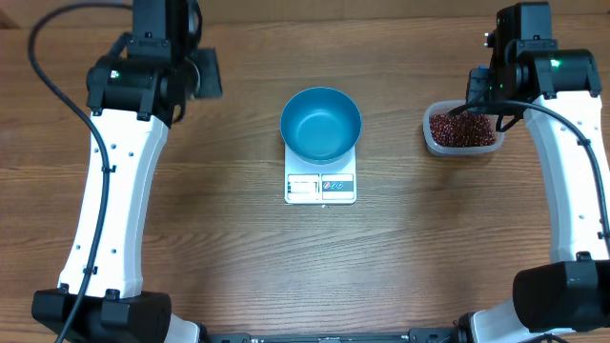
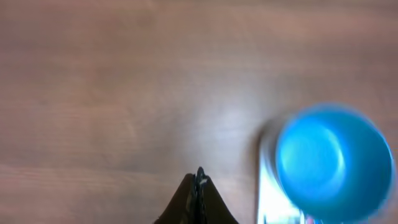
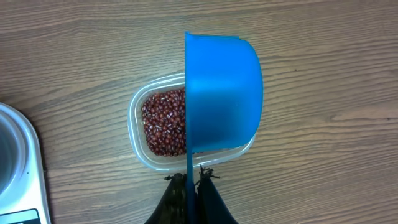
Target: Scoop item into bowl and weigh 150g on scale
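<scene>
The deep blue bowl [image 1: 320,124] [image 2: 333,162] stands on the white scale [image 1: 320,186] at the table's middle, and its inside looks bare. Dark red-brown beans [image 1: 461,129] [image 3: 165,121] fill a clear plastic tub [image 1: 434,143] [image 3: 138,134] at the right. My right gripper [image 3: 193,179] is shut on the thin handle of a blue scoop [image 3: 222,93], which hangs turned on its side over the tub's right half. Over bare wood to the left of the bowl, my left gripper [image 2: 199,177] is shut with nothing in it.
The scale's corner [image 3: 18,168] shows at the left edge of the right wrist view. Both white arms [image 1: 114,191] [image 1: 577,171] run down the table's sides. Bare wood lies around the scale and tub.
</scene>
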Tool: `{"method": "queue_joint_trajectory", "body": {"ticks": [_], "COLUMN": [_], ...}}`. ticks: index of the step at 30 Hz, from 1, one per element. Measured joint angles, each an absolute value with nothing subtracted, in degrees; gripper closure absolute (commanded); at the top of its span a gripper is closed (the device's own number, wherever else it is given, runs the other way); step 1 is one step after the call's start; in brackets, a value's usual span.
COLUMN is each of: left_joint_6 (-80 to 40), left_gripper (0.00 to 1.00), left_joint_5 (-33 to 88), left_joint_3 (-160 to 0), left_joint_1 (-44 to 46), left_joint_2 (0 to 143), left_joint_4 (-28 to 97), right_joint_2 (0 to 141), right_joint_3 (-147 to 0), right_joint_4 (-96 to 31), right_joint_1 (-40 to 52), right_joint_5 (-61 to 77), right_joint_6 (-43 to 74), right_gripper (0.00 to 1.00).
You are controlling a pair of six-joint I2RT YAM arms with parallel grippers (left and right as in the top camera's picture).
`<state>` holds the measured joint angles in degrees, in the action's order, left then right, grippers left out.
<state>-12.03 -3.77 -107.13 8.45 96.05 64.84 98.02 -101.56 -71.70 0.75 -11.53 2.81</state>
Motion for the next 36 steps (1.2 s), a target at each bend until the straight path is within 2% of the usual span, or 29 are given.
{"method": "queue_joint_trajectory", "body": {"ticks": [6,15,22,36], "left_joint_6": [-8.91,-6.85,-7.31,-13.69], "left_gripper": [0.96,0.95,0.96,0.95], "left_joint_5": [1.83,3.77,3.79,-3.03], "left_joint_3": [-102.30,-85.69,-83.37,-72.90], "left_joint_1": [13.47,26.44,33.61,34.79], "left_joint_2": [96.05,96.38,96.31,95.26], "left_joint_4": [73.21,66.13,64.64,54.17], "right_joint_2": [98.02,98.02,98.02,98.02], "right_joint_3": [-101.56,-101.56,-101.56,-101.56], "right_joint_4": [-72.49,-73.01,-73.32,-73.95], "right_joint_1": [0.75,0.75,0.75,0.75], "right_joint_5": [-11.57,-11.38,-11.38,-11.38], "right_joint_6": [2.79,2.79,2.76,2.76], "right_gripper": [0.96,0.96,0.96,0.96]}}
